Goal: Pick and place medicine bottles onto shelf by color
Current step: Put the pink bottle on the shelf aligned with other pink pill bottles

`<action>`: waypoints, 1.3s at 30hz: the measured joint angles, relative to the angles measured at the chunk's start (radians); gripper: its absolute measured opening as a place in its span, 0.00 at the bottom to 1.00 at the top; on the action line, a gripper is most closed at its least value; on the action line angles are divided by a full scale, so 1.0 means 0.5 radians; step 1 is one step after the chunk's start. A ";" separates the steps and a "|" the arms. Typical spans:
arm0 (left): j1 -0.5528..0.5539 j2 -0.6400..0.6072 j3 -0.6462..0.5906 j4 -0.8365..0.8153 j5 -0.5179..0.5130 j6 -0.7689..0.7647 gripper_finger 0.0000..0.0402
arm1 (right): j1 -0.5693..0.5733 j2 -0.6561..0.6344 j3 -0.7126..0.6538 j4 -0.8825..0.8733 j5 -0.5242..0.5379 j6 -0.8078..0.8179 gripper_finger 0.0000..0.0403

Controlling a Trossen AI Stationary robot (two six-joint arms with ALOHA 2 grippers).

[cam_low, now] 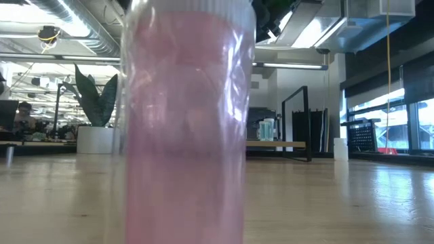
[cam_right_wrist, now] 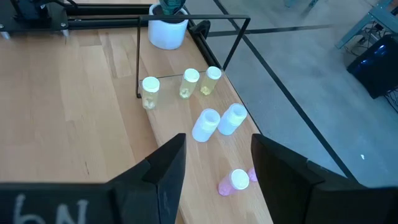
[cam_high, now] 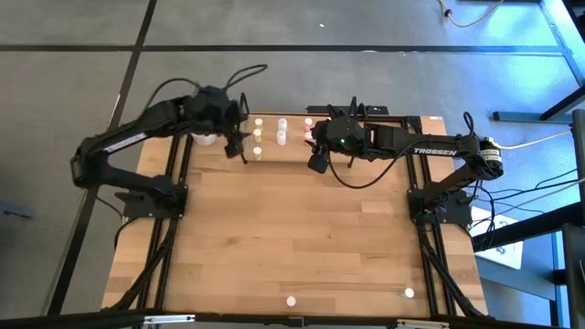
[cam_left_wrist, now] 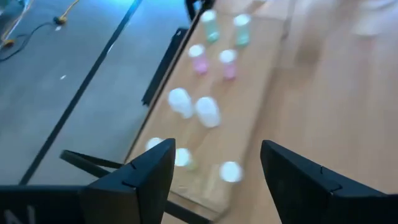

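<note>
Bright ceiling light; left wrist view seemingly motion-blurred.

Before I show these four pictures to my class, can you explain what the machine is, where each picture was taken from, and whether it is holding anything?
It is a robot with two dark arms at a wooden table. One picture looks down from above, one sits at table height with a pink bottle filling it, and two come from the wrists. The left gripper and right gripper hover open, holding nothing, over the shelf at the far edge, where small yellow, white and pink bottles stand. Two more bottles sit near the front edge.
</note>
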 joint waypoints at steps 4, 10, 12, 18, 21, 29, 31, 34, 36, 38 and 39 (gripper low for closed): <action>-0.199 -0.130 0.000 -0.069 0.000 -0.136 0.57 | 0.000 0.000 0.000 0.000 0.000 0.001 0.46; -0.542 -0.222 -0.001 -0.112 0.001 -0.322 0.57 | 0.000 0.000 0.000 0.000 0.000 -0.001 0.46; -0.651 -0.230 -0.002 -0.146 0.001 -0.388 0.57 | 0.000 0.000 0.000 0.000 0.000 0.001 0.46; -0.956 -0.232 -0.002 -0.186 0.000 -0.563 0.57 | 0.000 0.000 0.000 0.000 0.000 0.002 0.46; -1.092 -0.232 -0.002 -0.186 -0.033 -0.647 0.57 | 0.000 0.000 0.000 -0.001 0.000 -0.001 0.46; -1.424 -0.232 -0.002 -0.239 -0.335 -0.935 0.57 | 0.000 0.000 0.000 0.000 0.000 -0.001 0.46; -1.492 -0.232 -0.002 -0.248 -0.430 -0.990 0.57 | 0.000 0.000 0.000 0.000 0.000 -0.003 0.46; -1.566 -0.232 -0.002 -0.248 -0.570 -1.096 0.57 | 0.000 0.000 0.000 0.000 -0.001 0.008 0.46; -1.600 -0.232 -0.002 -0.248 -0.645 -1.168 0.57 | 0.000 0.000 0.000 -0.003 -0.002 0.020 0.46; -1.628 -0.230 -0.002 -0.248 -0.699 -1.213 0.57 | 0.015 -0.002 0.000 -0.059 -0.076 0.018 0.46; -1.640 -0.230 -0.002 -0.248 -0.719 -1.228 0.57 | 0.025 -0.009 0.000 -0.117 -0.158 -0.009 0.46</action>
